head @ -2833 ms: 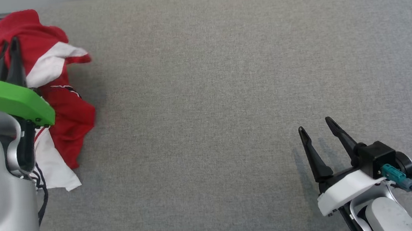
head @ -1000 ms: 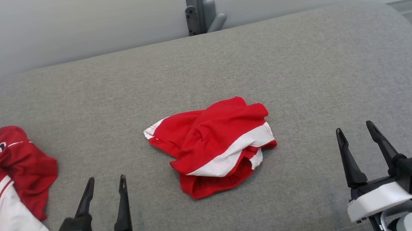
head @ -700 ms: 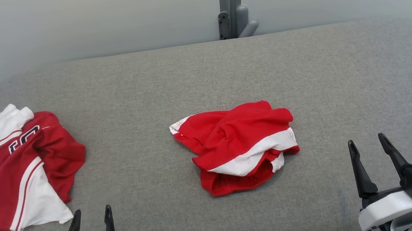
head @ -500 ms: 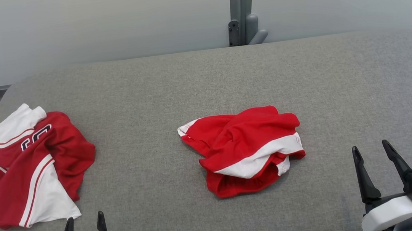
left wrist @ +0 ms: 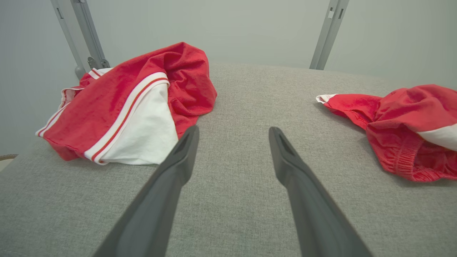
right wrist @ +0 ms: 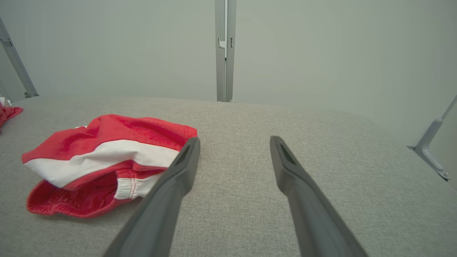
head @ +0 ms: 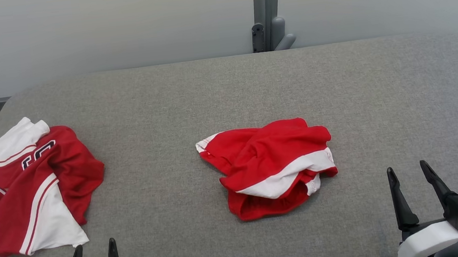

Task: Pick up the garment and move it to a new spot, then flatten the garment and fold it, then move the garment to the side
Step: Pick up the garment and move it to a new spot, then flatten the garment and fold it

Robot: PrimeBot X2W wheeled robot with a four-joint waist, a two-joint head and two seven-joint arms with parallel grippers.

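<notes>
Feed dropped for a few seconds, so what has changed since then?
The left gripper, which was up over the jersey, has drawn back clear of it, open and empty; the jersey lies crumpled on the couch. The head view has swung too. The shorts now lie in the middle, where the surface was bare, and the open right gripper has shifted and turned.

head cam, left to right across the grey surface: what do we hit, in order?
red and white jersey → red shorts → right claw. The left claw overlaps the jersey's span, so it is left out of the order.
</notes>
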